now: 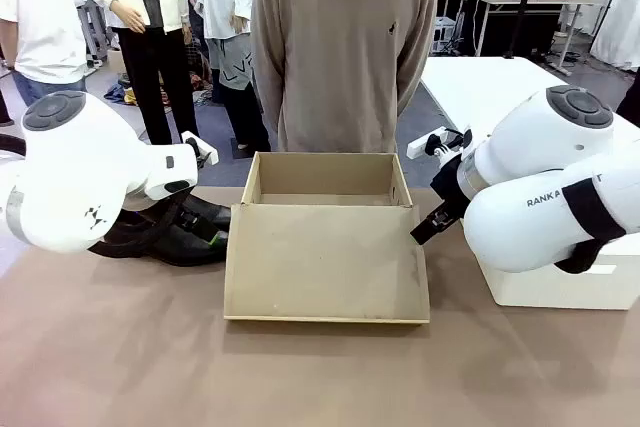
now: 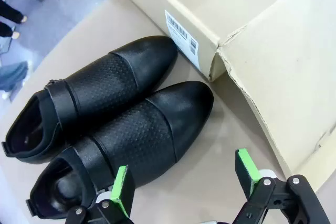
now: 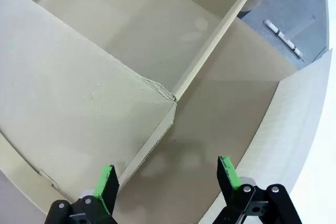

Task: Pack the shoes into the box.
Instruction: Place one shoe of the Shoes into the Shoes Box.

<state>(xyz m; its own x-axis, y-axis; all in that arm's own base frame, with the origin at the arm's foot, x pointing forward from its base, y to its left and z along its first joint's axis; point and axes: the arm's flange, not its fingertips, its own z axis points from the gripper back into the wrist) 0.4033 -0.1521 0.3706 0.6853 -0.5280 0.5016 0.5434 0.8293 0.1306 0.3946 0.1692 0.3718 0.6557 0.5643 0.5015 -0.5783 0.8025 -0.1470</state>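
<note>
- Brown table [image 1: 300, 377] is shared with a person [image 1: 345, 47] standing at the far side. A white box [image 1: 560, 287] is set at the right edge.
- Cardboard shoebox [image 1: 325, 175] is placed at the centre, with its flap lid [image 1: 325, 262] folded flat toward the robot. This is judged to leave the inside free for loading, and nothing is seen inside.
- Black dress shoes [image 2: 121, 114] are laid just left of the shoebox, side by side and touching, toes pointed at its end wall, within reach of the left arm.
- Left gripper [image 2: 184, 178] is held over the nearer shoe, fingers spread, nothing pinched. It is judged to be lining up a pick.
- Right gripper [image 3: 168, 178] is held beside the shoebox's right corner, fingers spread and empty.
- Count: two shoes, one shoebox, one white box, two grippers.
</note>
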